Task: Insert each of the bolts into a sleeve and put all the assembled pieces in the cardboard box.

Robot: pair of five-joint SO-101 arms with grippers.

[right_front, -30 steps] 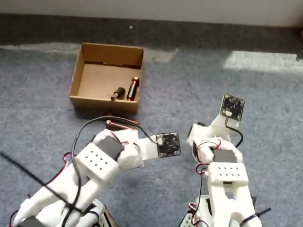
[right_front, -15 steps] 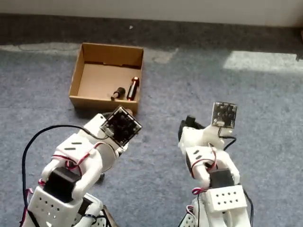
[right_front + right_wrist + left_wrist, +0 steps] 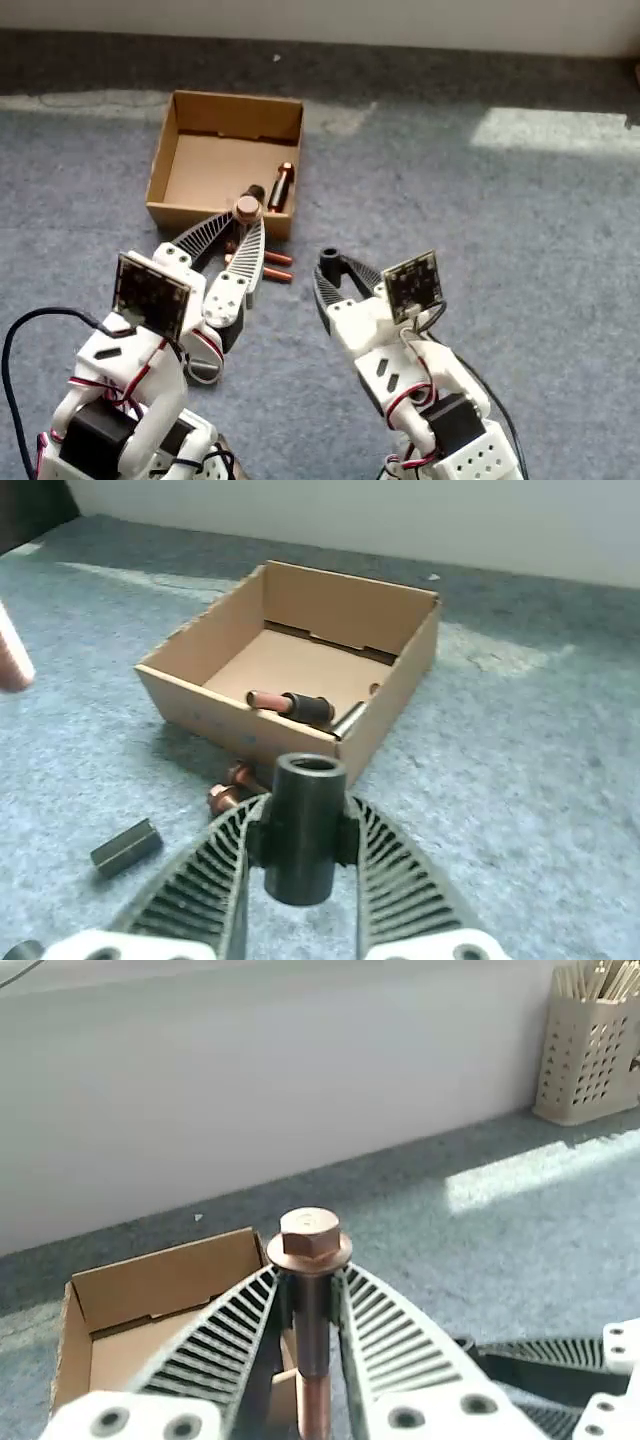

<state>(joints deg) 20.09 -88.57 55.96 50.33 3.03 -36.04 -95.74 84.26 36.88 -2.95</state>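
— The open brown cardboard box (image 3: 158,160) sits far left on the grey carpet (image 3: 480,220).
— Nearer, the left gripper (image 3: 243,221) clamps a copper hex-head bolt (image 3: 247,208) by its shank; the right gripper (image 3: 330,272), beside it, clamps a black cylindrical sleeve (image 3: 329,262).

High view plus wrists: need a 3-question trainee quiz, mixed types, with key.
1. True or false: the left gripper is shut on a bolt.
2. The right gripper holds: A) a bolt B) a sleeve C) nothing.
3. How many loose bolts lie on the carpet by the box?
Key: 1 true; 2 B; 3 two.
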